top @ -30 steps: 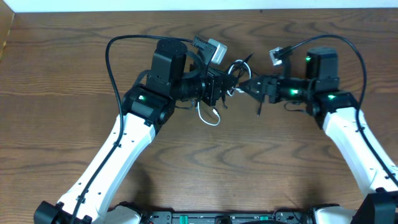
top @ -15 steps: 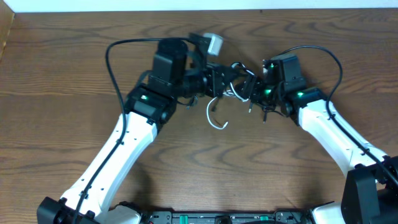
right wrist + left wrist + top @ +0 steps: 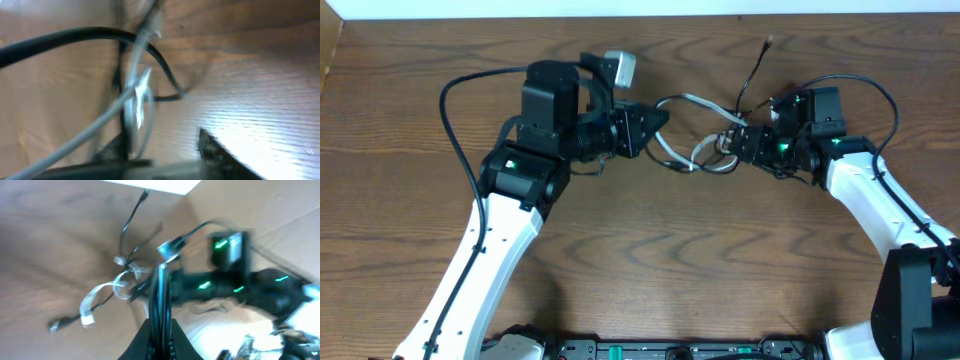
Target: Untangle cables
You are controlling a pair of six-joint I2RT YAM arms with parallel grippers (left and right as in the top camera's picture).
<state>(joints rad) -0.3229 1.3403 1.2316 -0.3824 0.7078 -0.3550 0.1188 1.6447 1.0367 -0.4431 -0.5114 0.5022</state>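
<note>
Overhead, thin black and white plug-ended cables (image 3: 705,150) stretch tangled over the brown wooden tabletop (image 3: 650,260) between left claw (image 3: 655,118) and right claw (image 3: 745,145), only the left clenched on them; only the left wrist view makes out a white plug end (image 3: 87,321).

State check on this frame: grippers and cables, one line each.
left gripper: shut on the cables
right gripper: at the knot, jaws blurred, closure unclear
cables: tangled, strung between the two grippers
white cable: stretched across the span, loops hanging near the knot
black cable: free plug end pointing toward the far table edge
</note>
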